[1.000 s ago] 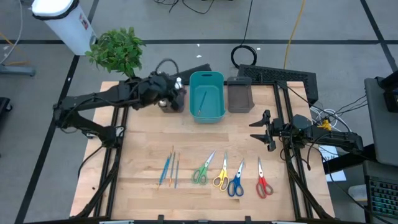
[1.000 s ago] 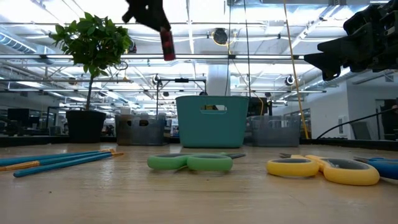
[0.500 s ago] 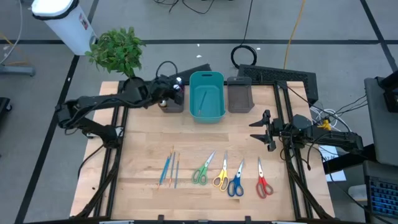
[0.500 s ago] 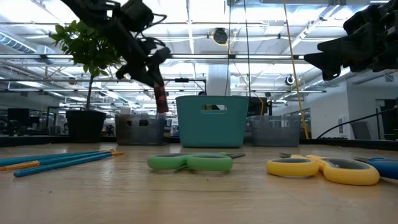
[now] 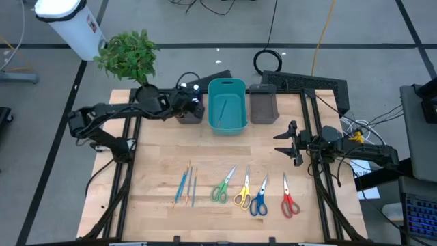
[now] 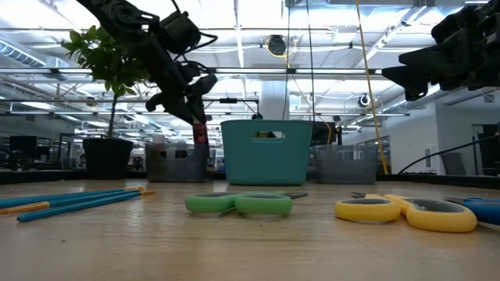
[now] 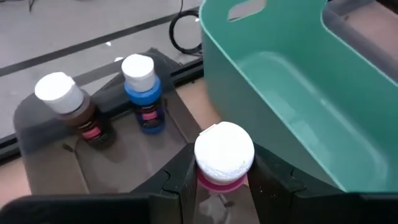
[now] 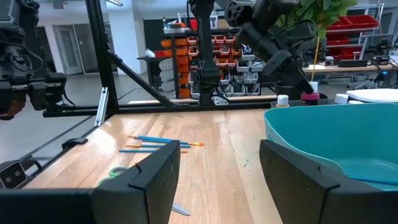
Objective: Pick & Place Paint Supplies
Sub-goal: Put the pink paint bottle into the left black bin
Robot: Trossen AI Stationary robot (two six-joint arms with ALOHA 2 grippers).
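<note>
Left wrist view: left gripper [image 7: 224, 180] pinching a white-capped bottle [image 7: 224, 158] over the grey bin [image 7: 124, 146]; two bottles inside. Right gripper [image 5: 287, 143] spread wide, idle by table's right edge.

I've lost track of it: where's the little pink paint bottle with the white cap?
The left gripper holds the pink bottle over the dark grey bin at the table's far left, beside the teal bin.

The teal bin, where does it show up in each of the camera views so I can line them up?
High view: teal bin at the table's far edge, centre, between two dark grey bins.
Low view: centre background, behind the green scissors.
Left wrist view: fills the upper right, beside the held pink bottle.
Right wrist view: lower right, behind that hand's finger.
Shared landmark: the left hand just beside the bin.
</note>
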